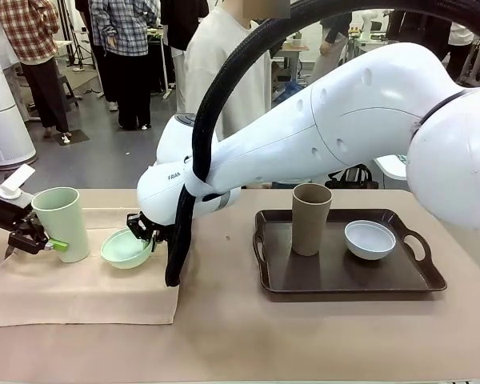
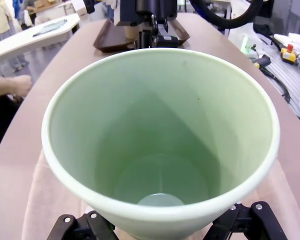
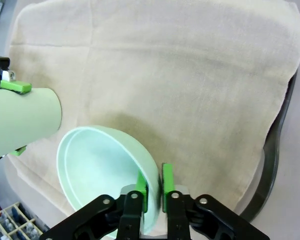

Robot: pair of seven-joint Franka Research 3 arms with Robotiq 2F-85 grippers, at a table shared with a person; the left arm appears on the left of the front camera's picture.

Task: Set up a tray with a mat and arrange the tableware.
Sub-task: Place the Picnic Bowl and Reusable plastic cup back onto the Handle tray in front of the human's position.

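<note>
In the front view, a beige mat point(image 1: 80, 292) was laid over a dark tray toward nine o'clock, and a second, dark brown tray point(image 1: 344, 280) was set toward three o'clock, well apart from the mat. The mint green tumbler point(image 1: 62, 220) was seen upright on the far left part of the mat. It was clasped low on its wall by the left gripper point(image 1: 58, 242), whose jaws were spread wide around it, with a green pad pressed to each side. Just beside the tumbler, at its three o'clock, the mint green bowl point(image 1: 126, 248) was found on the mat, near but not touching the tumbler. In the right wrist view the bowl's rim was straddled by the right gripper point(image 3: 154, 184), with one green pad inside the wall and one outside. The jaws were set narrow, and it could not be told whether the rim was pinched or merely enclosed. On the second tray, the tan-brown tumbler point(image 1: 310, 218) was stood upright in the left half. The white bowl point(image 1: 370, 240) was placed at its three o'clock, apart from it. At twelve o'clock, beyond the far edge of the table, a person point(image 1: 224, 72) in a pale top was seen standing.
</note>
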